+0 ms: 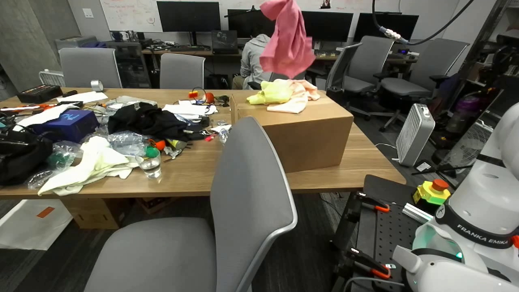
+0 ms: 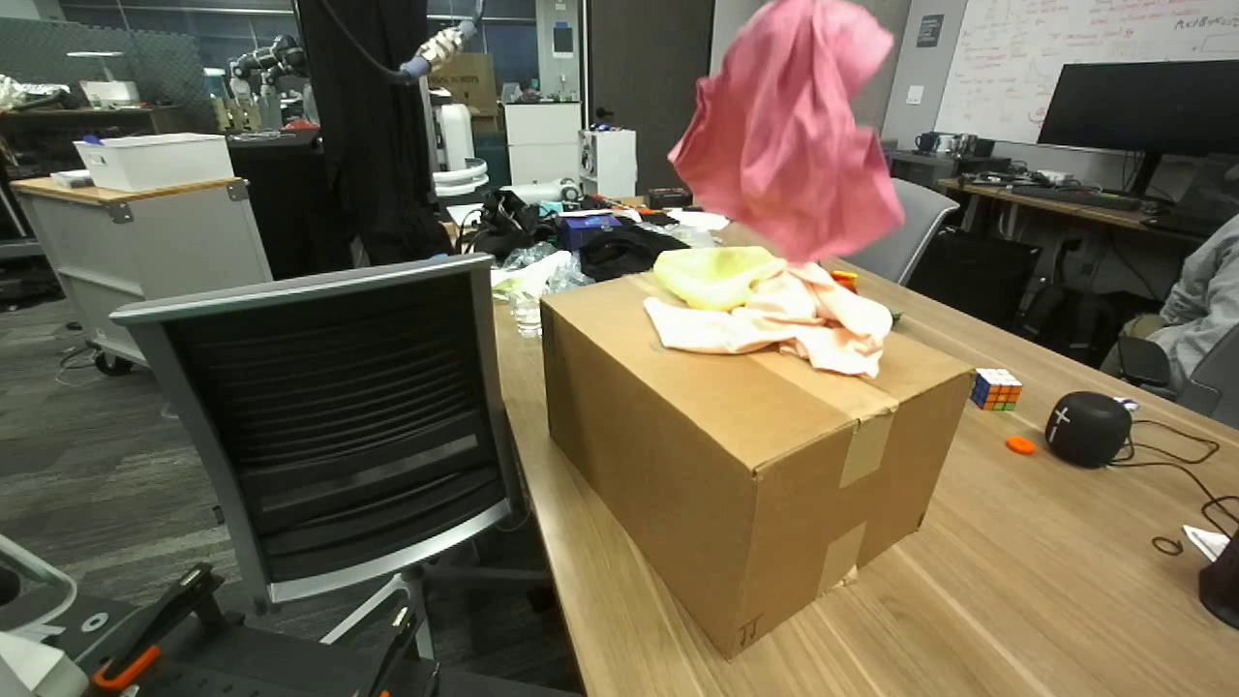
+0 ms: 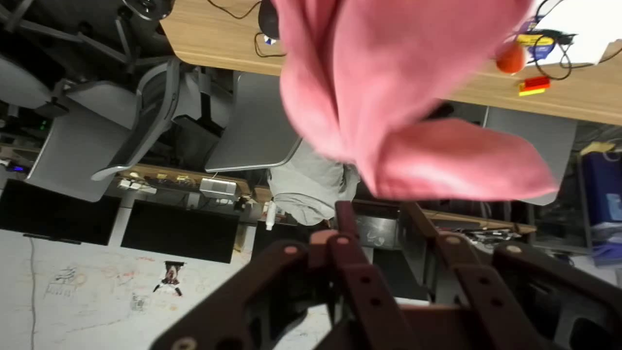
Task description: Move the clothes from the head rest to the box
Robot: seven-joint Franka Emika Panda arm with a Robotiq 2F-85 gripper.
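A pink cloth [image 1: 288, 40] is in the air above a closed cardboard box [image 1: 312, 142]; it also shows in an exterior view [image 2: 794, 136] and large in the wrist view [image 3: 369, 97]. A yellow cloth [image 2: 721, 276] and a peach cloth [image 2: 784, 324] lie crumpled on top of the box. My gripper [image 3: 379, 214] shows in the wrist view only, with its fingers apart. Background shows between the fingertips, and the pink cloth is just beyond them. The grey chair [image 1: 251, 182] stands at the table with a bare backrest.
The table [image 2: 1045, 561] also bears a Rubik's cube [image 2: 997, 389], a black speaker [image 2: 1089, 429], a glass of water [image 1: 151, 164], a pale cloth [image 1: 91, 166], a black cloth [image 1: 146, 121] and much clutter. A person [image 1: 256, 56] sits behind the table.
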